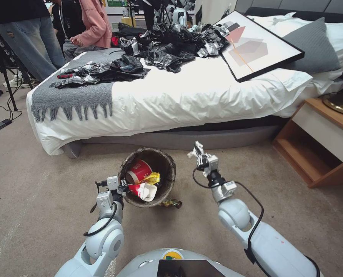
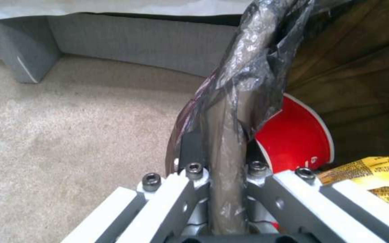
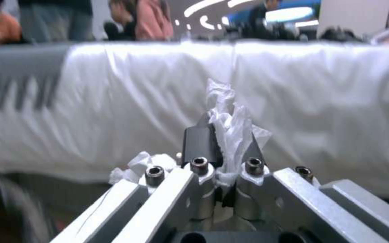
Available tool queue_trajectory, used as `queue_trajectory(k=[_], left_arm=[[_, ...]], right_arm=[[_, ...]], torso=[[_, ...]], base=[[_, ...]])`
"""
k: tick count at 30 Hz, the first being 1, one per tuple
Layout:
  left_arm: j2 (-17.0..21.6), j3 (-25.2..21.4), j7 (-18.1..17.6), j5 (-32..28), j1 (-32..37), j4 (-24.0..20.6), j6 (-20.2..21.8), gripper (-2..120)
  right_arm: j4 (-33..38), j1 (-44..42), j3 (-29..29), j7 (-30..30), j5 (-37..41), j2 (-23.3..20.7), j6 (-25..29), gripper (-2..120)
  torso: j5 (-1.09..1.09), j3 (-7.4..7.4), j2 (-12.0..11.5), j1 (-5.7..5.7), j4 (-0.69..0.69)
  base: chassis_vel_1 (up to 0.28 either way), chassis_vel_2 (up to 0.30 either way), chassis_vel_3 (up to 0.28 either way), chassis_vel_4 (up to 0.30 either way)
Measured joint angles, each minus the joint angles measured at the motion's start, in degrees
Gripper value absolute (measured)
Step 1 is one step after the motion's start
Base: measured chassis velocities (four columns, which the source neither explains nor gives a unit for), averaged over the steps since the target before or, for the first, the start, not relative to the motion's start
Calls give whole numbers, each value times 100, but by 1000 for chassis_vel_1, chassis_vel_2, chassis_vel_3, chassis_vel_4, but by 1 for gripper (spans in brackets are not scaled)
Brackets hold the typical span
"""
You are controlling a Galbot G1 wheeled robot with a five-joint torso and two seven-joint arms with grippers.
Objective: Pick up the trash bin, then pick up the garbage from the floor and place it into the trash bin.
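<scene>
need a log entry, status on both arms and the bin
Left gripper shut on round black-lined trash bin rim. Right gripper shut on crumpled white tissue, beside bin. Gold foil wrapper on carpet.

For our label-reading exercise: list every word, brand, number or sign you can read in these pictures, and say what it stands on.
No text can be read.
Yellow foil snack wrapper in the round lined trash bin: dark print, too blurred to read.
Red-and-white paper cup: white marking, too small to read.
Green sign on the far wall: too small to read.
Yellow-and-green sticker on the robot's torso: unreadable.
</scene>
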Motion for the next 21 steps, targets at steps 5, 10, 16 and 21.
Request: queue_trajectory(k=[5,10,16,21], left_arm=[[17,31,13,1,9,-2,40,0],[20,43,19,1,8,-3,54,0],[26,77,25,4,2,-3,86,0],[34,84,30,5,-6,-3,93,0]], right_arm=[[483,294,-205,-261,324,-107,2,0],[620,401,-366,-444,449,-121,14,0],[690,639,-771,-810,627,-204,81,0],[691,753,-1119,-998,688,-311,140,0]], torso=[[-1,0,0,0,0],[0,0,0,0,0],[-1,0,0,0,0],[-1,0,0,0,-1]], base=[[0,0,0,0],[0,0,0,0],[0,0,0,0],[0,0,0,0]])
